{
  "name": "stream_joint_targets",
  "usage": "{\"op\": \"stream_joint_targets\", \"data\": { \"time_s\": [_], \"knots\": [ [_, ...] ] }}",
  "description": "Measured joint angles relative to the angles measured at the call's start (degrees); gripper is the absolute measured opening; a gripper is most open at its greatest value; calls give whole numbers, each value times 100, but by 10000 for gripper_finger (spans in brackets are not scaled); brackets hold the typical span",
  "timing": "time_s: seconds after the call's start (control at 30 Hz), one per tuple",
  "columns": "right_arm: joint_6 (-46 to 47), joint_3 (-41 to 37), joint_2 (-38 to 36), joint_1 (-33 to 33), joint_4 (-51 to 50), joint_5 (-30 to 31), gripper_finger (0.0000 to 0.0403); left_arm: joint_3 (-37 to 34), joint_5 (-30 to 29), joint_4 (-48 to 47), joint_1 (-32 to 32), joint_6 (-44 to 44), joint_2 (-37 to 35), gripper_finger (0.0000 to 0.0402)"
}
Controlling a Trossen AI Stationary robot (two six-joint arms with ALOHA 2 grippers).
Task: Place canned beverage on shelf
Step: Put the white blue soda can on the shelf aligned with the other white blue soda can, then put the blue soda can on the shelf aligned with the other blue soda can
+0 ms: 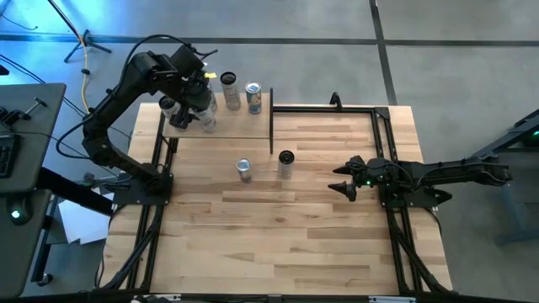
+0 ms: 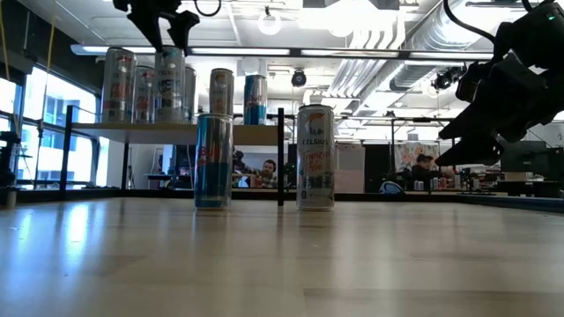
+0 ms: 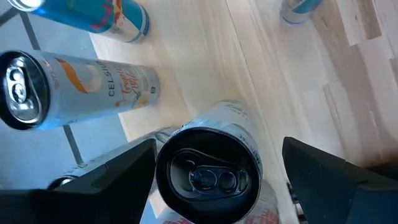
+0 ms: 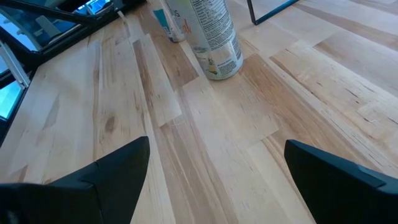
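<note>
The shelf (image 1: pixel 232 126) is a pale board on thin black posts at the table's far left, seen also in the low view (image 2: pixel 247 132). Several cans stand upright on it. One white can with a black top (image 3: pixel 208 174) stands on its base near the board's left end. My left gripper (image 1: pixel 198 94) hangs above it, pointing steeply down, open, one finger on either side of the can's top. A gap shows between the can and one finger (image 3: pixel 329 180). My right gripper (image 1: pixel 344 179) waits open, low over the table's right side.
Two cans stand on the tabletop in front of the shelf: a blue and silver one (image 1: pixel 244 170) and a white one with a black top (image 1: pixel 285 162). A bare black frame (image 1: pixel 370 109) borders the far right. The near half of the table lies bare.
</note>
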Motion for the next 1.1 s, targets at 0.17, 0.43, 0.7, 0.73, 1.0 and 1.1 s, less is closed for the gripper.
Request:
{"op": "stream_joint_targets", "data": {
  "time_s": [0.17, 0.43, 0.7, 0.73, 1.0, 1.1],
  "knots": [
    [0, 0, -2, -2, 0, 4, 360, 2, 0, 102, 0, 99, 0, 317],
    [0, 0, -1, -1, -1, 9, 360, 2, -3, 109, -84, 95, 0, 317],
    [0, 0, -2, -1, -2, 13, 360, 2, -1, 113, -377, -157, -2, 317],
    [-1, 0, -2, 0, 0, 13, 360, 2, 0, 113, -422, -159, -2, 317],
    [-2, 0, 0, -2, 0, 33, 360, 2, 1, 165, -869, -433, -2, 317],
    [-2, 0, -1, -1, 0, 31, 360, 2, 98, 285, -1108, -857, -2, 317]
  ]
}}
